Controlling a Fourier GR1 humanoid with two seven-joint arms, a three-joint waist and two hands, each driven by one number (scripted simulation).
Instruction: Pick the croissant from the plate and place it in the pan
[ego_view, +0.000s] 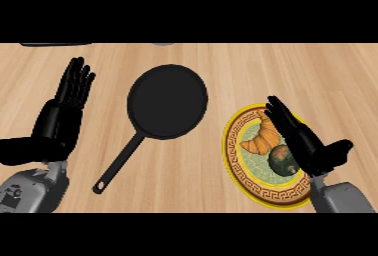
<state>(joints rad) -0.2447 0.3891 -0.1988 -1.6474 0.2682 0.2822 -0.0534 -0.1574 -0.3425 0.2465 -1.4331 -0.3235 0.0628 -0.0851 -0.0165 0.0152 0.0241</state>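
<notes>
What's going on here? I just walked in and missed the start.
The robot's right hand reaches with straight fingers over a yellow-rimmed plate, beside the croissant and a dark round item. The black pan sits to the left, nothing in it. The left hand rests open at the left.

Light is even and fairly bright across the wooden table (221, 65), with no clear direction and no glare. Cast shadows hardly show. The black pan (167, 100) reads as a flat dark shape without highlights, and both black hands lose surface detail the same way. Edges look soft throughout, and the patterned plate (251, 185) rim is slightly smeared.
</notes>
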